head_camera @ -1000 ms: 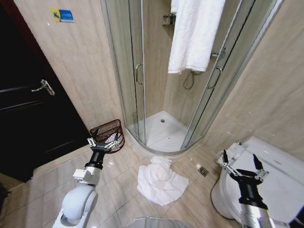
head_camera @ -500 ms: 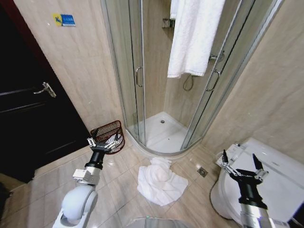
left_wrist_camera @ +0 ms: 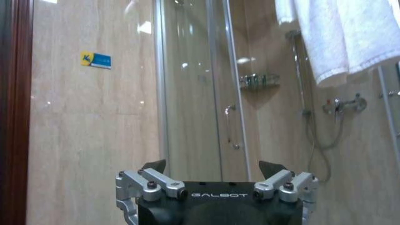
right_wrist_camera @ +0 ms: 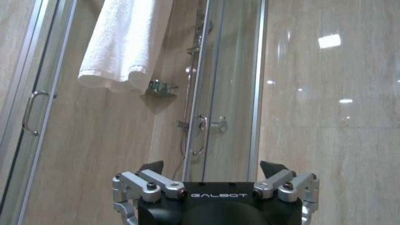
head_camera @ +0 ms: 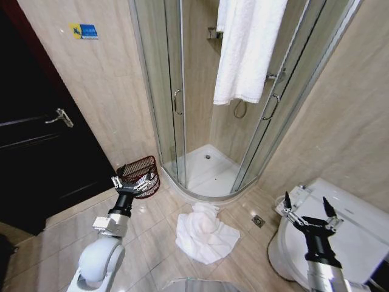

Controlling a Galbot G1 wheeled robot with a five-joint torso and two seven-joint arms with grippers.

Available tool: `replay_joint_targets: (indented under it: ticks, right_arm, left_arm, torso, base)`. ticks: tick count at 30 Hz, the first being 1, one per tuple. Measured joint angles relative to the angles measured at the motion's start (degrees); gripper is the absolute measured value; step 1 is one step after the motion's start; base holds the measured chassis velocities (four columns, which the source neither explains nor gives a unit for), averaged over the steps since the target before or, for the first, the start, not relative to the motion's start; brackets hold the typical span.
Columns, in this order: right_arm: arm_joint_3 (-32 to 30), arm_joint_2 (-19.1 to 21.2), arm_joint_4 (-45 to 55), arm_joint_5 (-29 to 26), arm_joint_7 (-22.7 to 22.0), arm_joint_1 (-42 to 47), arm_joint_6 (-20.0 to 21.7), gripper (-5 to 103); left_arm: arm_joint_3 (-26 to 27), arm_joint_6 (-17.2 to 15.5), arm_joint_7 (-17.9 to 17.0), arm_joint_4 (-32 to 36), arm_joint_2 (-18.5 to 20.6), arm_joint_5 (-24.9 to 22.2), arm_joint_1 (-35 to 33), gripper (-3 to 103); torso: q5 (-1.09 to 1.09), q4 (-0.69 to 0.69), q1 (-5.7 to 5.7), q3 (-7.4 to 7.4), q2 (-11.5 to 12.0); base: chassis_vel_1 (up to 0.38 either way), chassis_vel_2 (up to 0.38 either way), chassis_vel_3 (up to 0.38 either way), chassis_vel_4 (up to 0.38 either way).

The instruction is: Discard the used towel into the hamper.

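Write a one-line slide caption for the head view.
Both open grippers, left and right, flank the crumpled towel lying on the floor near the hamper.

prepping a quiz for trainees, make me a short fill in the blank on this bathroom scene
1. The crumpled white towel lies on the ____ before the shower stall.
2. The hamper stands between the dark door and the ____.
3. Both the left pincer and right pincer are ____ and empty.

Missing words: floor; shower stall; open

Towel [head_camera: 205, 234], hamper [head_camera: 141, 176] on tiled floor [head_camera: 152, 240]
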State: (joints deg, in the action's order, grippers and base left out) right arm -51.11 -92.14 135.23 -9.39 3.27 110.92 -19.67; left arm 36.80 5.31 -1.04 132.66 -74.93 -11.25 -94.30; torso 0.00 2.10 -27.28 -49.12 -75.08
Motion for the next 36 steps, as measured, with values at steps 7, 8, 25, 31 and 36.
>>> replay_joint_targets:
  ticks: [7, 8, 25, 31, 36]
  right_arm:
    - [0.29, 0.0, -0.3, -1.44, -0.02, -1.87, 4.11, 100]
    - [0.37, 0.0, -0.12, -2.01, -0.04, -2.99, 5.86, 100]
    - [1.04, 21.17, -12.71, -15.22, -6.74, -30.97, 12.05, 100]
    - [3.54, 28.75, -19.95, -17.41, -7.08, -40.82, 11.85, 100]
    - [6.71, 34.5, -24.87, -19.66, -6.6, -49.55, 14.37, 100]
  left_arm:
    - [-0.55, 3.02, 0.58, -1.21, -0.06, -0.88, -0.16, 100]
    - [-0.59, 3.2, 0.59, -1.46, -0.07, -0.88, -0.12, 100]
    - [-5.31, 4.69, 1.79, -13.3, 1.07, 1.25, 5.76, 100]
    - [-4.34, 5.58, 0.64, -15.08, 1.56, 1.25, 5.39, 100]
    - [-4.11, 6.0, -1.61, -14.99, 1.24, 1.15, 5.46, 100]
  torso:
    - [0.0, -0.01, -0.39, -0.53, -0.92]
    - [0.0, -0.01, -0.39, -0.54, -0.92]
    - [0.01, -0.04, -0.19, -0.31, -0.47]
    - [0.02, 0.01, -0.15, -0.25, -0.36]
    - [0.0, 0.01, -0.11, -0.2, -0.28]
  base:
    - [0.0, 0.0, 0.0, 0.0]
    - [0.0, 0.0, 0.0, 0.0]
    - [0.0, 0.0, 0.0, 0.0]
    - [0.0, 0.0, 0.0, 0.0]
    - [0.0, 0.0, 0.0, 0.0]
